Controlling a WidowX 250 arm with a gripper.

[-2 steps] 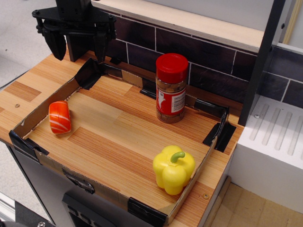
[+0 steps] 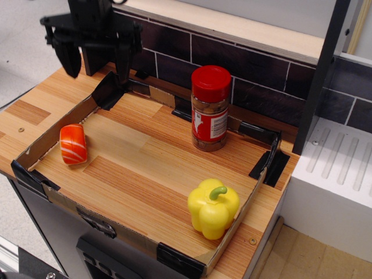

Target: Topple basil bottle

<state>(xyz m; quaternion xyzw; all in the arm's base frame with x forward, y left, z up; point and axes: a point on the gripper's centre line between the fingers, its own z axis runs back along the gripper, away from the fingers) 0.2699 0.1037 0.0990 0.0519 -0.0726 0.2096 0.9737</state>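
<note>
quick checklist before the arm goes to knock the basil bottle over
1. Basil bottle upright, near the tray's back wall: ok.
2. Gripper open and empty, above the tray's back left corner: ok.
3. Gripper apart from bottle, nothing between them: ok.
4. Room to fall: bare tray floor in front of bottle: ok.
5. Pepper and salmon sushi far from bottle: ok.
6. Gripper height against the cap: cannot tell.
</note>
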